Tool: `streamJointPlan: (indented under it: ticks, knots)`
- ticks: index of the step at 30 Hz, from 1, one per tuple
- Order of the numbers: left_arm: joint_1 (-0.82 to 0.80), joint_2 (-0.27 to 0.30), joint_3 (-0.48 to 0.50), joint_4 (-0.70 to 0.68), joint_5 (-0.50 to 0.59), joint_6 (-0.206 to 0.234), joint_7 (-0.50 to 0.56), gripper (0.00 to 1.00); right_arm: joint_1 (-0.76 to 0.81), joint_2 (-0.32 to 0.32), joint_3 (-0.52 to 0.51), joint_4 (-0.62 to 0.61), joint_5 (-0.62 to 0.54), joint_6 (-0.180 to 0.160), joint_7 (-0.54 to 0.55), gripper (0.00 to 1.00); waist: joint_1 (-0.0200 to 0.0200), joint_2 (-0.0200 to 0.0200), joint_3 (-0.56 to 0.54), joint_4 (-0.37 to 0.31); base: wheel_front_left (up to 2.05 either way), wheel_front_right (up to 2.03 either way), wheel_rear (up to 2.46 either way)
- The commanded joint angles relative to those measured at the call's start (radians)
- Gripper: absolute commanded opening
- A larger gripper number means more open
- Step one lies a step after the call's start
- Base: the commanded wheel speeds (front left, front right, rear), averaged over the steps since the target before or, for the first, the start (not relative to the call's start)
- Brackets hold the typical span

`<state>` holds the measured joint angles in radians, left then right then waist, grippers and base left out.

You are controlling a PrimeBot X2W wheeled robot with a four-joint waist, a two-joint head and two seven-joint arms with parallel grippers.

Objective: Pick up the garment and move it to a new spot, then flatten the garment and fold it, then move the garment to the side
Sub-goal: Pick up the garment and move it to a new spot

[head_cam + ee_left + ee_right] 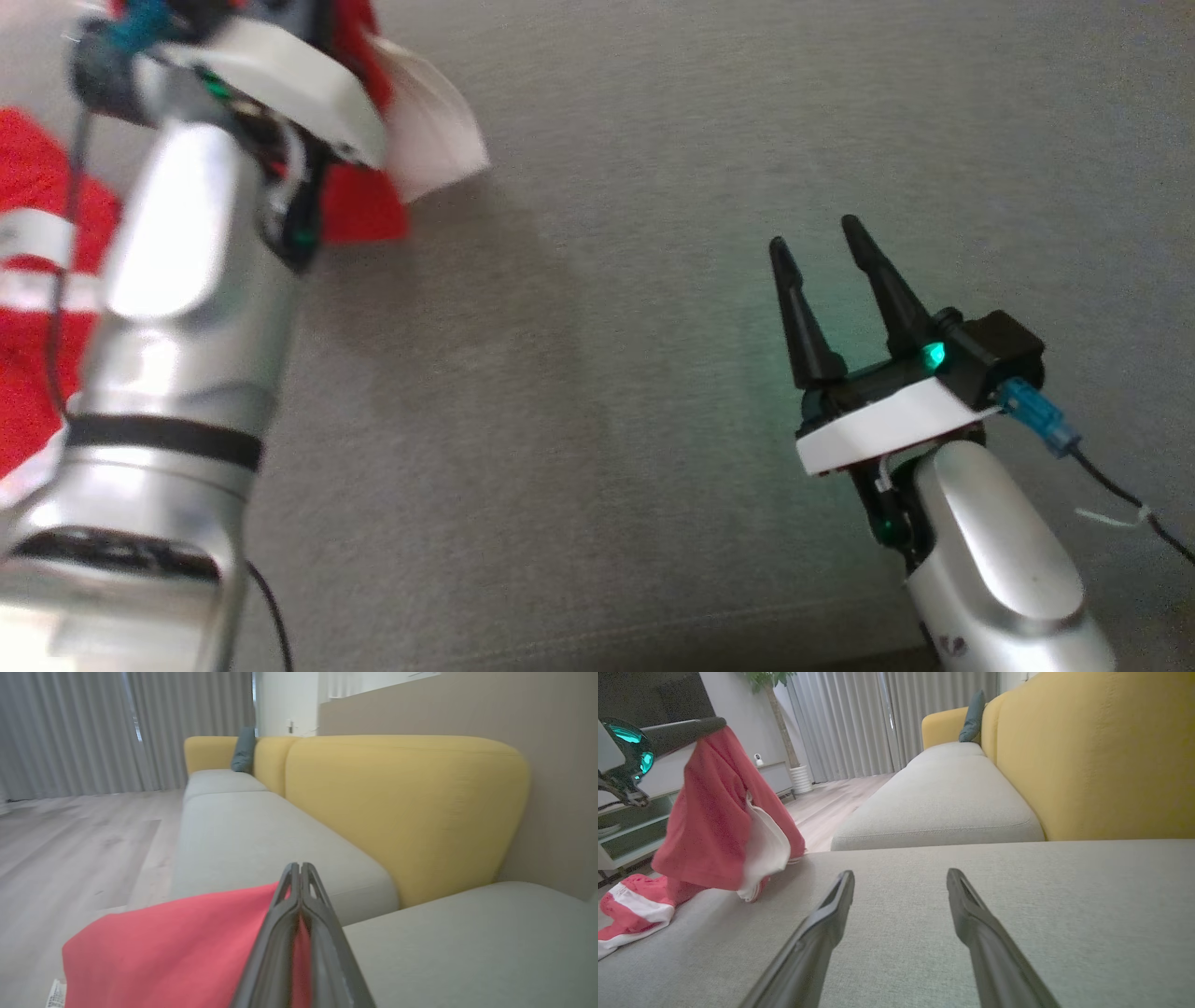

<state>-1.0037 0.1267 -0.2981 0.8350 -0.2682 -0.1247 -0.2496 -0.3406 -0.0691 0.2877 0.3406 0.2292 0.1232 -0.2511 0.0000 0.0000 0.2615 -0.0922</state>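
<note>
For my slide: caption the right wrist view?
Left gripper holds red garment hanging over grey sofa; right gripper open, empty.

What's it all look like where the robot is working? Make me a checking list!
Surface: grey sofa cushion, flat.
Job's things: red and white garment, part lifted, part lying on the cushion.
Clutter: nothing seen.
Grippers: left gripper shut on the garment; right gripper open, holding nothing.
Cables: black cable with blue plug at the right wrist.
Surroundings: yellow backrest, teal pillow, grey curtains, wood floor.
</note>
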Motion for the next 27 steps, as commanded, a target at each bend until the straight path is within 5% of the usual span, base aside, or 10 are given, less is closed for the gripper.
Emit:
streamJointPlan:
  ticks: [1, 9, 17, 18, 19, 20, 27]
  knots:
    - [-0.016, 0.021, -0.001, -0.048, -0.009, -0.006, -0.012, 0.0, -0.002, 0.018, 0.028, -0.033, 0.012, 0.008, -0.011, 1.0, 0.0, 0.0, -0.036, -0.064, 0.0, 0.0, 0.0]
    - [0.051, -0.066, -0.16, -0.139, -0.088, -0.006, -0.012, 0.0, 0.016, 0.019, 0.058, -0.034, 0.042, 0.008, -0.011, 1.0, 0.0, 0.0, -0.054, -0.215, 0.0, 0.0, 0.0]
    - [0.114, -0.076, -0.307, -0.226, -0.158, 0.029, -0.012, 0.0, 0.021, 0.019, 0.058, -0.034, 0.055, 0.008, -0.011, 1.0, 0.0, 0.0, -0.051, -0.256, 0.0, 0.0, 0.0]
    - [0.127, -0.076, -0.315, -0.23, -0.163, 0.042, -0.012, 0.2, 0.023, 0.019, 0.056, -0.034, 0.056, 0.008, -0.011, 1.0, 0.0, 0.0, -0.053, -0.253, 0.0, 0.0, 0.0]
    - [0.14, -0.076, -0.318, -0.229, -0.165, 0.057, -0.012, 0.92, 0.024, 0.019, 0.053, -0.035, 0.056, 0.008, -0.011, 1.0, 0.0, 0.0, -0.056, -0.248, 0.0, 0.0, 0.0]
    - [0.153, -0.076, -0.316, -0.229, -0.162, 0.073, -0.012, 1.0, 0.026, 0.019, 0.051, -0.034, 0.055, 0.008, -0.011, 1.0, 0.0, 0.0, -0.059, -0.241, 0.0, 0.0, 0.0]
    - [0.321, -0.059, -0.197, -0.257, -0.117, 0.163, -0.012, 1.0, 0.039, 0.019, 0.027, -0.026, 0.051, 0.008, -0.011, 1.0, 0.0, 0.0, -0.093, -0.168, 0.0, 0.0, 0.0]
